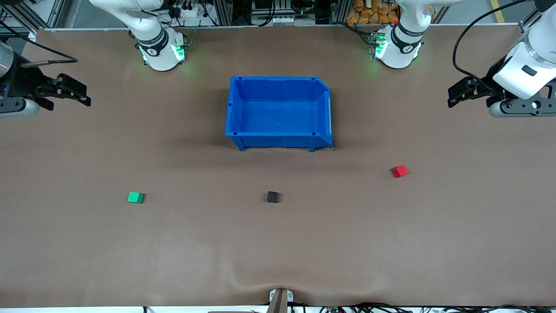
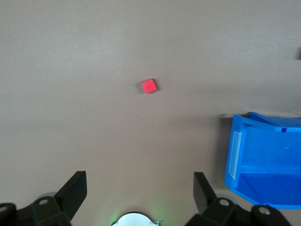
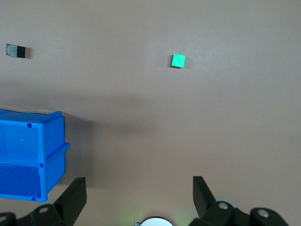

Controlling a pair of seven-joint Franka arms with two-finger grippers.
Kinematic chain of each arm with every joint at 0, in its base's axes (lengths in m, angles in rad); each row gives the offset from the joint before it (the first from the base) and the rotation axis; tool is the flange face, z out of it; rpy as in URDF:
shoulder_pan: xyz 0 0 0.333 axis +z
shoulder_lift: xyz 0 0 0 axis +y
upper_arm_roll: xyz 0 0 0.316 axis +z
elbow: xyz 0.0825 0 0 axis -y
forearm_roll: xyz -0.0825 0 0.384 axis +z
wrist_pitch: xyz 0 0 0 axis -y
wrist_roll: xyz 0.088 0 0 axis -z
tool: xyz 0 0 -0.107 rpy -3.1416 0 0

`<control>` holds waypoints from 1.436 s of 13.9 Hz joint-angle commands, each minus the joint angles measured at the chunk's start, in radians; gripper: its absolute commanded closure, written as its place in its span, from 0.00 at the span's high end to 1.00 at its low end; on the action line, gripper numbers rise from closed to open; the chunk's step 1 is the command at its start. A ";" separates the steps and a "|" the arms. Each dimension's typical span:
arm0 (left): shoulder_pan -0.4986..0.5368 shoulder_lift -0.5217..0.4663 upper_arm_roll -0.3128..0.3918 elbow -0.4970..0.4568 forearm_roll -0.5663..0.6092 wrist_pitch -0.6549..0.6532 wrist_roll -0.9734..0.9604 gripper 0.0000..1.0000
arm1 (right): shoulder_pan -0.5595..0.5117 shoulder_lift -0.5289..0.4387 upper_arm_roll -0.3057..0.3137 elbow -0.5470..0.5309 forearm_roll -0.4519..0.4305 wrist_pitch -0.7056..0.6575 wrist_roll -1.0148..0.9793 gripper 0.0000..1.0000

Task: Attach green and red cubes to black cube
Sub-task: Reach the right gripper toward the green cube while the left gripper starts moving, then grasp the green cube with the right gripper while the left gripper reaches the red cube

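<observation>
I note a plain brown table (image 1: pixel 278 243). On it stands a solid blue bin (image 1: pixel 278 114). Nearer the front camera than the bin lie three plain matte cubes: a bright green cube (image 1: pixel 135 198), a black cube (image 1: pixel 273 197), a bright red cube (image 1: pixel 400 171). My left gripper (image 1: pixel 451 96) and my right gripper (image 1: pixel 82 96) are black, on white arms.

No readable text, label, brand or number anywhere. Small round marks show on the arm bases (image 1: pixel 161 51) by the green lights, too small to make out. A pale strip on the blue bin (image 2: pixel 233 154) wall reads blank.
</observation>
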 commanded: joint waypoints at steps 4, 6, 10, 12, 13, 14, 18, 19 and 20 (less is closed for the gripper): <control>0.006 0.010 -0.004 0.025 0.021 -0.040 0.001 1.00 | -0.002 -0.011 0.003 0.008 -0.036 0.006 0.009 1.00; 0.004 0.019 -0.003 0.033 0.023 -0.040 0.000 1.00 | -0.018 0.011 0.000 0.036 -0.038 0.000 0.009 1.00; 0.004 0.055 0.000 0.075 0.023 -0.040 0.001 1.00 | -0.044 0.122 0.003 0.074 -0.029 0.014 -0.001 1.00; 0.006 0.062 -0.003 0.062 0.023 -0.061 0.001 1.00 | -0.030 0.186 0.003 0.068 -0.033 0.051 0.002 1.00; 0.009 0.064 -0.003 0.061 0.023 -0.081 0.010 1.00 | -0.026 0.218 0.003 0.053 -0.035 0.083 0.005 1.00; 0.007 0.064 -0.003 0.059 0.021 -0.083 0.000 1.00 | -0.027 0.248 0.003 0.024 -0.035 0.129 0.005 1.00; 0.007 0.065 -0.003 0.041 0.023 -0.080 -0.003 1.00 | -0.007 0.283 0.002 -0.183 -0.038 0.464 0.008 1.00; 0.007 0.065 -0.003 0.032 0.023 -0.072 -0.003 1.00 | -0.015 0.309 0.002 -0.218 -0.039 0.535 0.008 1.00; 0.007 0.069 -0.003 0.027 0.023 -0.069 -0.005 1.00 | -0.019 0.329 0.002 -0.246 -0.048 0.590 0.008 1.00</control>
